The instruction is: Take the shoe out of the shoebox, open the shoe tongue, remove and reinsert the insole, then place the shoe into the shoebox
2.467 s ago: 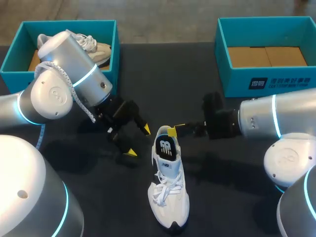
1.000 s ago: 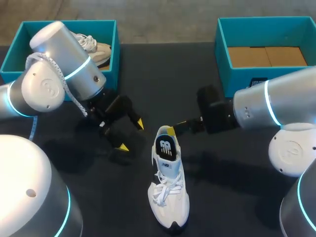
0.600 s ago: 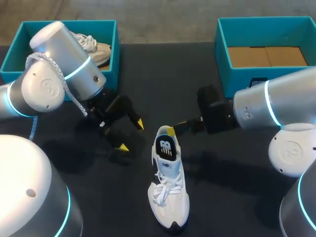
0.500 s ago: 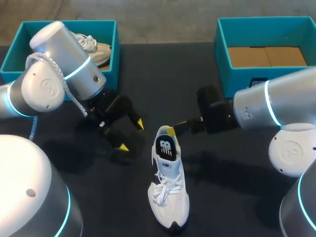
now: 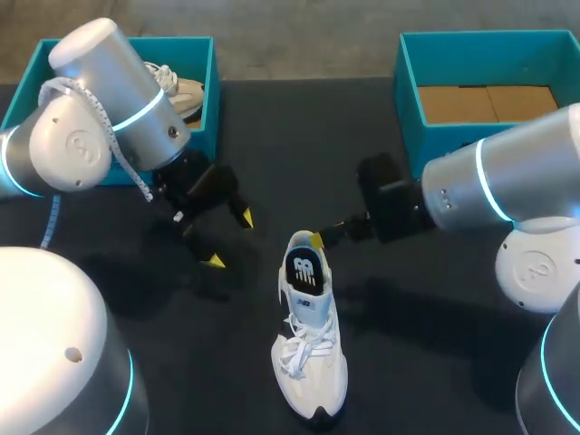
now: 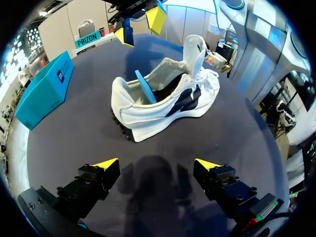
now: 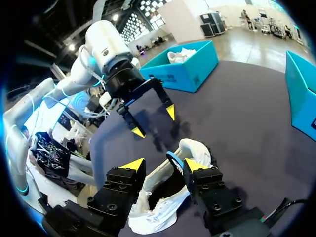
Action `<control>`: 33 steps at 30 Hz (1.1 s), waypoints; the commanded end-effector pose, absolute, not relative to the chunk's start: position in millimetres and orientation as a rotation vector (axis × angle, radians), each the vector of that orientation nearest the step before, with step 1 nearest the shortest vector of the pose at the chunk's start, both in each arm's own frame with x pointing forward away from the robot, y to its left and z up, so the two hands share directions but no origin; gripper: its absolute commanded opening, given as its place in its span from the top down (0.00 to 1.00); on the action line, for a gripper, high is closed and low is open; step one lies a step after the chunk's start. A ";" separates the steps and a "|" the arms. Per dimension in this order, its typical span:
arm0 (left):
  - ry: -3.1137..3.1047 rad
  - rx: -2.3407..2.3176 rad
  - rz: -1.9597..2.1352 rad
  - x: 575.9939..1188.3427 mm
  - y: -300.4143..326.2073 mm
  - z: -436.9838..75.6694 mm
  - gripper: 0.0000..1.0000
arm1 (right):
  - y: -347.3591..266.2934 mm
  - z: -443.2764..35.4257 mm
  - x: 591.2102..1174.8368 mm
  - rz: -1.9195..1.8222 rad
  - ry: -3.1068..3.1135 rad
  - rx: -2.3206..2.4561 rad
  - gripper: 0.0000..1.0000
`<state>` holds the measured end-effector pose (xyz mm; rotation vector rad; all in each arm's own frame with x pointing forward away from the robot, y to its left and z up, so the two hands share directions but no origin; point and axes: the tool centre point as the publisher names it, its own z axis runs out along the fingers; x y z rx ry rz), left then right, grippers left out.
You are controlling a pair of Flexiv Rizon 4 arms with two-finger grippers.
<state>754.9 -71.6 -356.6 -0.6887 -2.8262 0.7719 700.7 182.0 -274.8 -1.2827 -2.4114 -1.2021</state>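
Between the right jaws, which stand about half open and grip nothing, the blue edge of the insole (image 7: pixel 173 158) rises out of the heel of the white shoe (image 7: pixel 157 210). It lies close against one finger and well clear of the other, so this is no grasp. The shoe stands on its sole on the dark worktop (image 5: pixel 299 136) just under and ahead of these jaws, heel end nearest them.

The left jaws are spread wide and empty. They hang near the worktop, well apart from the shoe, which lies side-on ahead of them across bare worktop. From there the tongue (image 6: pixel 195 49) stands raised with the throat open. The insole tilts up at the heel like a thin blade, its front part hidden down inside the shoe.

Behind the left jaws, at the worktop's far edge, sits the occupied shoebox (image 5: pixel 214 91) with a second shoe (image 5: pixel 181 91) in it. Behind the right jaws, the bare shoebox (image 5: pixel 489 149) shows only its cardboard floor.

As I judge it, taking the shoe out and opening the tongue are done, and the insole step is in hand. With the heel end lifted and the rest inside, I cannot tell whether the insole is on its way out or going back in. At the least, it must yet be seated flat and the shoe lifted into a shoebox
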 end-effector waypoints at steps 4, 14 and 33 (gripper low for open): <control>-2.829 -0.690 0.771 753.5 -70.8 -356.6 0.00 | 184.3 -275.0 699.5 -1.200 -2.416 -1.291 0.51; -2.843 -0.683 0.739 756.2 -59.7 -350.6 0.00 | 184.7 -274.7 700.8 -1.184 -2.424 -1.296 0.52; -2.881 -0.686 0.694 760.0 -46.5 -340.9 0.00 | 185.9 -276.4 698.7 -1.166 -2.420 -1.310 1.00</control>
